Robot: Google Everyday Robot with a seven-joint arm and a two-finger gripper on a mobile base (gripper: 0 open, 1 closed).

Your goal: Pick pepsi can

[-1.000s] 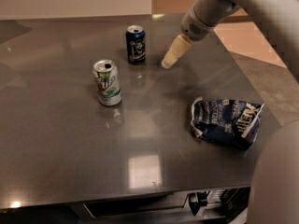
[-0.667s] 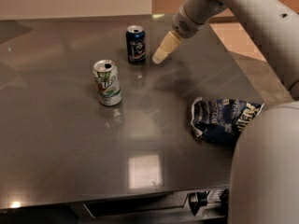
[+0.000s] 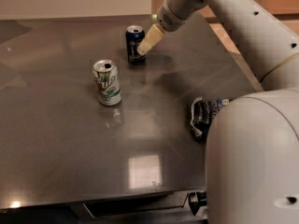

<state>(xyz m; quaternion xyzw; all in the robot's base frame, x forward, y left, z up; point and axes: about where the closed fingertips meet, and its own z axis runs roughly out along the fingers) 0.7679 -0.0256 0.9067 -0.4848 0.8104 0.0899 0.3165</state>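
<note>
The pepsi can [image 3: 133,42], dark navy blue with a silver top, stands upright at the back of the dark grey table [image 3: 70,139]. My gripper [image 3: 145,46] reaches down from the upper right on a white arm. Its pale tip is right at the can's right side and overlaps it in the camera view. I cannot tell whether it touches the can.
A white-and-green can [image 3: 107,82] stands upright in front and to the left of the pepsi can. A dark blue and white snack bag [image 3: 203,115] lies at the right, partly hidden behind the white arm body [image 3: 254,162]. The table's right edge runs diagonally.
My gripper has moved left and slightly towards the back, from a gap to the right of the pepsi can to right against its side. The cans and the bag have not moved.
</note>
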